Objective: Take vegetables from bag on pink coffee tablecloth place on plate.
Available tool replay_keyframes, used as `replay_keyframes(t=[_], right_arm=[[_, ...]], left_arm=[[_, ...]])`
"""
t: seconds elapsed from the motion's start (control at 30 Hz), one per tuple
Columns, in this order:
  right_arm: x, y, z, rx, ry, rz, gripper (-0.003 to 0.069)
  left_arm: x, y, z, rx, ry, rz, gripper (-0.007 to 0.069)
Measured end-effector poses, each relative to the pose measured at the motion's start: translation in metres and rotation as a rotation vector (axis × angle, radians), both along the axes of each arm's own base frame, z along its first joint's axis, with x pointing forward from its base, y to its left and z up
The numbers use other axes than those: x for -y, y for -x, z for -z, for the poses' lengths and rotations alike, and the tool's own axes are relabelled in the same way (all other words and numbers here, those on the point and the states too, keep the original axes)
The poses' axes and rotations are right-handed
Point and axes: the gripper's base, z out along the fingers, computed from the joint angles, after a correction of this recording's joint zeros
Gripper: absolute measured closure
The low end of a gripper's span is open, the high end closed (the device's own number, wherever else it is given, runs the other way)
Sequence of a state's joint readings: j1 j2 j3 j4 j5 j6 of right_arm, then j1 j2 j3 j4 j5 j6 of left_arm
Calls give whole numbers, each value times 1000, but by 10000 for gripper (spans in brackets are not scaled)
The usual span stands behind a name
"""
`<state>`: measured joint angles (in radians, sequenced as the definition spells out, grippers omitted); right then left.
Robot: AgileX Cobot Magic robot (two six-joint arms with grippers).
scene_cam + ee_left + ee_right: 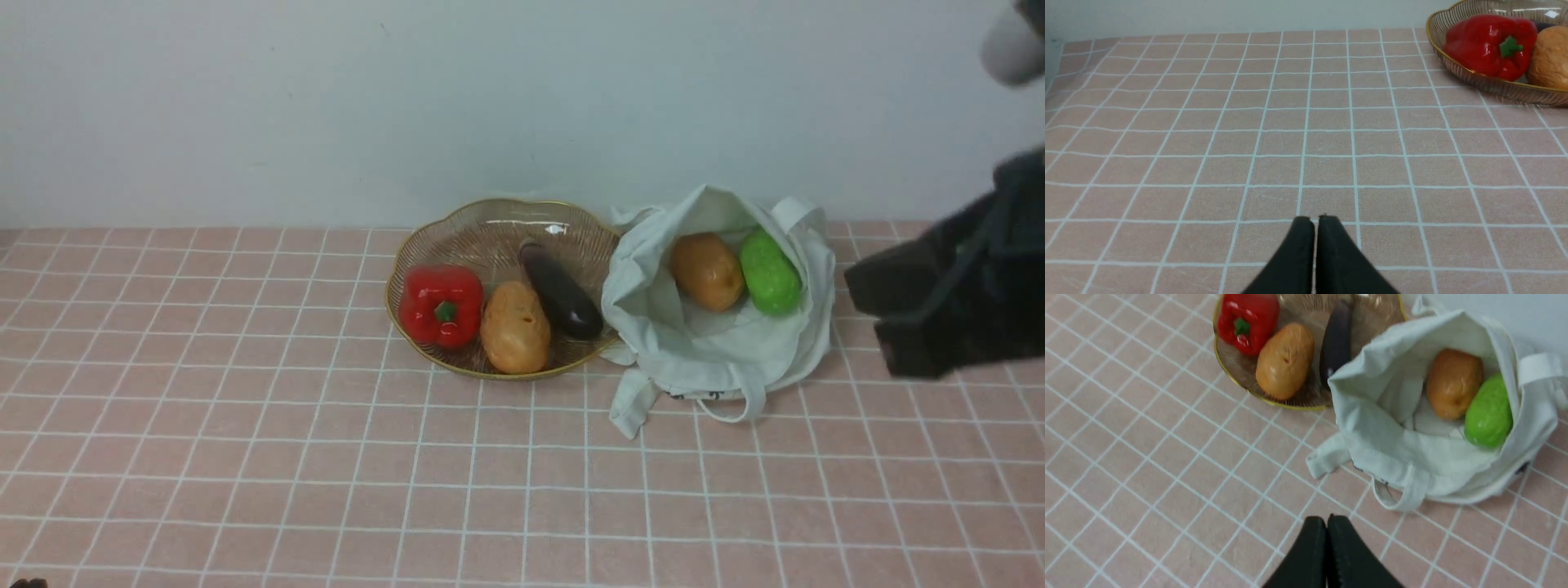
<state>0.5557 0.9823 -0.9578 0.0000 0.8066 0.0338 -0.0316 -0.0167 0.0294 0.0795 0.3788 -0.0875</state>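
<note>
The white bag (718,351) lies open on the pink coffee tablecloth (326,457), to the right of the plate (490,211). Inside the bag are a tan potato (707,271) and a green vegetable (770,273). The plate holds a dark eggplant (562,292), a second potato (514,328) and a red bell pepper (441,305). My right gripper (1327,518) is shut and empty, hovering above the cloth on the near side of the bag (1412,457). The right arm (955,294) shows as a dark blur at the right edge. My left gripper (1314,218) is shut and empty, low over bare cloth, well apart from the plate (1494,85).
A pale wall runs right behind the plate and bag. One bag handle (735,404) loops out onto the cloth toward the front. Open tablecloth stretches across the front and left.
</note>
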Motion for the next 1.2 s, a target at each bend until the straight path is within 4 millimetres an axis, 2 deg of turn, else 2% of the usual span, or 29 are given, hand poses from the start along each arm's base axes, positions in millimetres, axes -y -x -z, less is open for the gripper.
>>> replay_keyframes(t=[0.07,0.1,0.3,0.47,1.07,1.2], right_arm=[[6,10,27,93,-58,-4,673],[9,15,51,102,-64,-6,673],[13,22,94,84,-53,-9,673],[14,23,100,75,-47,-9,673],[15,25,103,49,-31,-9,673],[25,38,104,98,-51,-2,673]], left_arm=[[0,0,0,0,0,0,629],[0,0,0,0,0,0,629],[0,0,0,0,0,0,629],[0,0,0,0,0,0,629],[0,0,0,0,0,0,629],[0,0,0,0,0,0,629]])
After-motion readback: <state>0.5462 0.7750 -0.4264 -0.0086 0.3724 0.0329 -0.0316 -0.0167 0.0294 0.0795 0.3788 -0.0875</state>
